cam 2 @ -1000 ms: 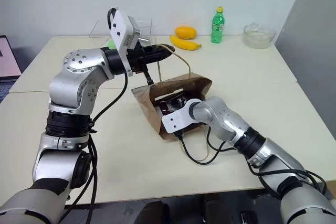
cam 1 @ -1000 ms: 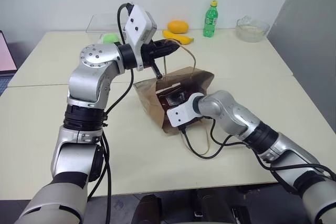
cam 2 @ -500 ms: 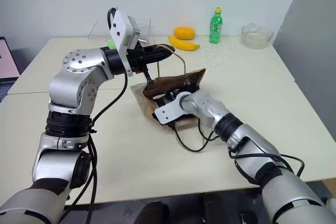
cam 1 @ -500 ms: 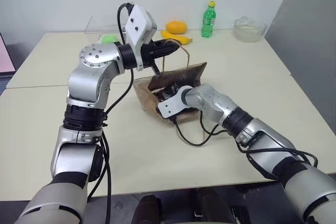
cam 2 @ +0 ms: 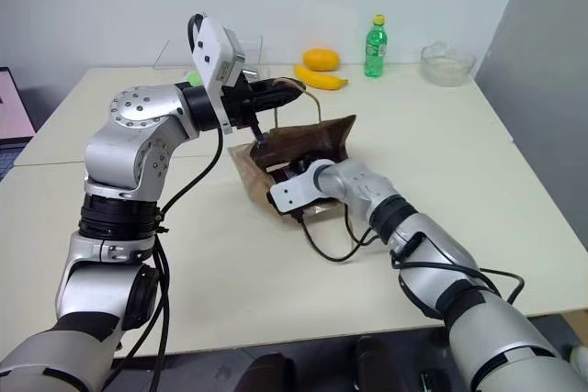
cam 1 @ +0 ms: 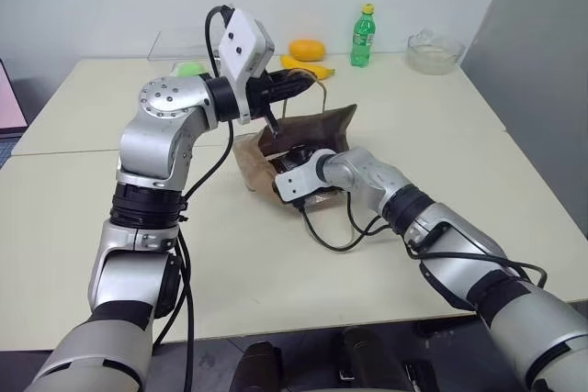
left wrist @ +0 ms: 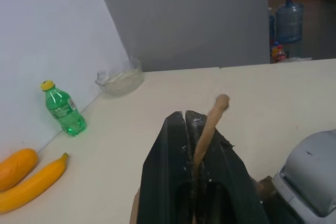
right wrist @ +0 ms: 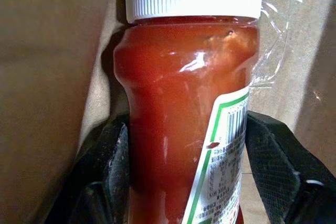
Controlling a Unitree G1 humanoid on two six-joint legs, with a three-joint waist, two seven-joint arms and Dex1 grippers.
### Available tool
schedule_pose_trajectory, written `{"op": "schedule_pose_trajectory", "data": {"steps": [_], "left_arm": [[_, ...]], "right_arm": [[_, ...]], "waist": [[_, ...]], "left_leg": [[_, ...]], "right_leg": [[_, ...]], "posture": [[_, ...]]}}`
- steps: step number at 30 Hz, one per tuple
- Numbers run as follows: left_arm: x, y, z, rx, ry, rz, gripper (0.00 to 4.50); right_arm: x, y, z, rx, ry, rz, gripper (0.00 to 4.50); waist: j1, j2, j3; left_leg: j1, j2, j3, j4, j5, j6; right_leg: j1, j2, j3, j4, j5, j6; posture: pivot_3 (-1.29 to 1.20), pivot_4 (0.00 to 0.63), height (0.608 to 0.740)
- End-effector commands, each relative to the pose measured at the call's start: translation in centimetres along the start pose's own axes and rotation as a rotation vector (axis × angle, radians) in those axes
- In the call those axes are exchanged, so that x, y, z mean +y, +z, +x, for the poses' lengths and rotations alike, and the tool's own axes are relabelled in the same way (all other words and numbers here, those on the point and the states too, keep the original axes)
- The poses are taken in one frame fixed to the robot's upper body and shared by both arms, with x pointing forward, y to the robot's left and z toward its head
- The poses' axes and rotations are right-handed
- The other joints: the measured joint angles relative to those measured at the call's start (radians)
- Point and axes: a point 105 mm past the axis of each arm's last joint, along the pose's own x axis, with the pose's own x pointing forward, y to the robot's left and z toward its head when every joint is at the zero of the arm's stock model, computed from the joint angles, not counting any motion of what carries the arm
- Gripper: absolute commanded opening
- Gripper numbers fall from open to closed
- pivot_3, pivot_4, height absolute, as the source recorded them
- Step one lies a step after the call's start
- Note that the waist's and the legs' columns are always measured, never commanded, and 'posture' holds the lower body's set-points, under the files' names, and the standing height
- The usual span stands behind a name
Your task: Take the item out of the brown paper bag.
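In the upper middle of the head view the left gripper [cam 1: 299, 83] stands level above the tabletop [cam 1: 83, 199]. Its jaws are pressed together on a thin tan handle [left wrist: 209, 124] of the brown paper bag [cam 1: 317, 126]. I judge that it holds the handle up so that the bag's mouth stands open toward the other arm.

In the middle of the frame the bag lies creased on the tabletop, with its opening turned to the lower right. The right gripper [right wrist: 181, 182] is pushed inside this opening, and the bag wall hides its tips in the head view. The wrist view shows the item [right wrist: 184, 119], a red squeeze bottle with a white label, standing between the two black fingers [right wrist: 107, 177] inside the bag. The cap looks white here, though so close a view may deceive. The jaws are partly open, one finger at each side of the bottle. It seems the pads touch it from both sides, but I cannot tell whether they are tight on it. The item is not yet out.

At the upper right, well apart, a green soda bottle [cam 1: 363, 34] and a glass bowl [cam 1: 434, 50] stand by the wall.
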Motion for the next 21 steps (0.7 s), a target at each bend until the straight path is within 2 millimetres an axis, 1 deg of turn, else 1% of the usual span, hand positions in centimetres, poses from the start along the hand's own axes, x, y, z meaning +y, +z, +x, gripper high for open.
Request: {"op": "schedule_pose_trajectory", "data": {"steps": [1, 7, 15, 21], "left_arm": [[0.3, 1.8, -0.2, -0.035, 0.002, 0.06, 0.0], [0.4, 1.8, -0.3, -0.032, 0.007, 0.063, 0.0], [0.5, 1.7, -0.3, -0.029, 0.014, 0.064, 0.0], [0.6, 1.6, -0.3, -0.024, 0.019, 0.064, 0.0]], "right_arm": [[-1.5, 0.3, -1.4, -0.043, -0.046, 0.022, 2.75], [-2.4, 0.7, -4.3, -0.093, -0.073, 0.038, 2.75], [-2.7, 0.4, -7.2, -0.122, -0.087, 0.066, 2.75], [-3.7, 0.7, -10.0, -0.245, -0.114, 0.204, 2.75]], "waist": [[0.001, 0.0, 0.0], [0.002, 0.0, 0.0], [0.002, 0.0, 0.0], [0.003, 0.0, 0.0]], "left_leg": [[-0.001, 0.0, 0.0, 0.0, 0.0, 0.0], [-0.005, 0.0, -0.001, 0.0, 0.0, 0.0], [-0.006, -0.001, -0.002, -0.001, 0.0, 0.0], [-0.006, -0.001, -0.001, -0.001, 0.0, 0.0]], "right_leg": [[0.0, 0.0, 0.0, -0.001, 0.0, 0.0], [-0.003, -0.002, 0.0, -0.005, 0.0, 0.001], [-0.004, -0.001, 0.0, -0.004, -0.001, 0.001], [-0.004, -0.001, 0.001, -0.004, -0.001, 0.001]], "posture": [[0.0, 0.15, 0.74], [0.0, 0.15, 0.74], [0.0, 0.15, 0.74], [0.0, 0.15, 0.74]]}}
